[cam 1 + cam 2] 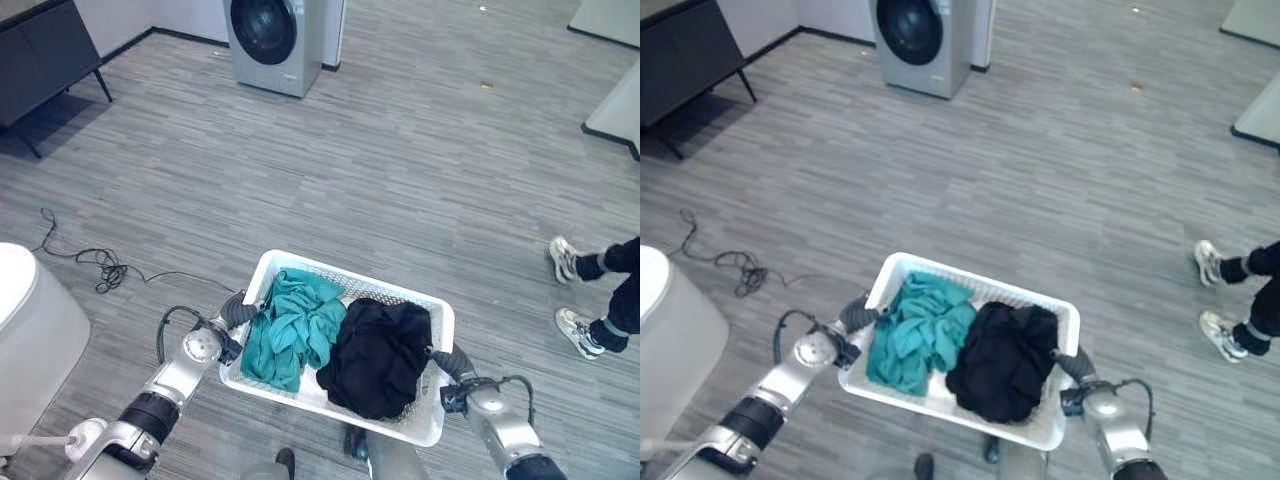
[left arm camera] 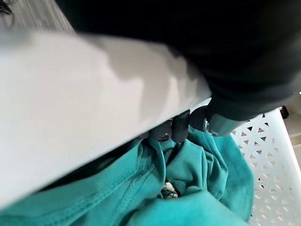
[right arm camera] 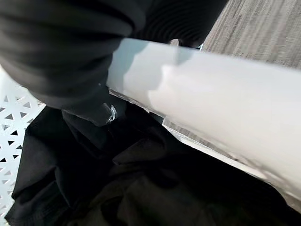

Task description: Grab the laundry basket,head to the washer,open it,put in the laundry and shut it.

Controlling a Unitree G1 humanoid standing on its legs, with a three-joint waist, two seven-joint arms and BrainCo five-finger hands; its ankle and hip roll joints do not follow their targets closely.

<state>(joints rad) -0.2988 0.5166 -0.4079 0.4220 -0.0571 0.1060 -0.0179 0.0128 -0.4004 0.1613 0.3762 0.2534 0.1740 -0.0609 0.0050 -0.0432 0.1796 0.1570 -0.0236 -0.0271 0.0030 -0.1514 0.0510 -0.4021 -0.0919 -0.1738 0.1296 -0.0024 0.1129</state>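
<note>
A white laundry basket (image 1: 340, 272) hangs low in front of me, off the floor, between my two hands. In it lie a teal garment (image 1: 290, 325) on the left and a black garment (image 1: 378, 355) on the right. My left hand (image 1: 236, 308) grips the basket's left rim; in the left wrist view its fingers (image 2: 181, 128) curl over the rim (image 2: 84, 113) above the teal cloth (image 2: 197, 165). My right hand (image 1: 452, 362) holds the right rim (image 3: 211, 103), wrapped round it next to the black cloth (image 3: 117, 188). The silver washer (image 1: 275, 40) stands far ahead, door closed.
Grey plank floor stretches between me and the washer. A dark cabinet (image 1: 45, 55) on legs stands at the far left. A white rounded object (image 1: 30, 330) is close on my left. A person's legs and sneakers (image 1: 575, 295) are at the right.
</note>
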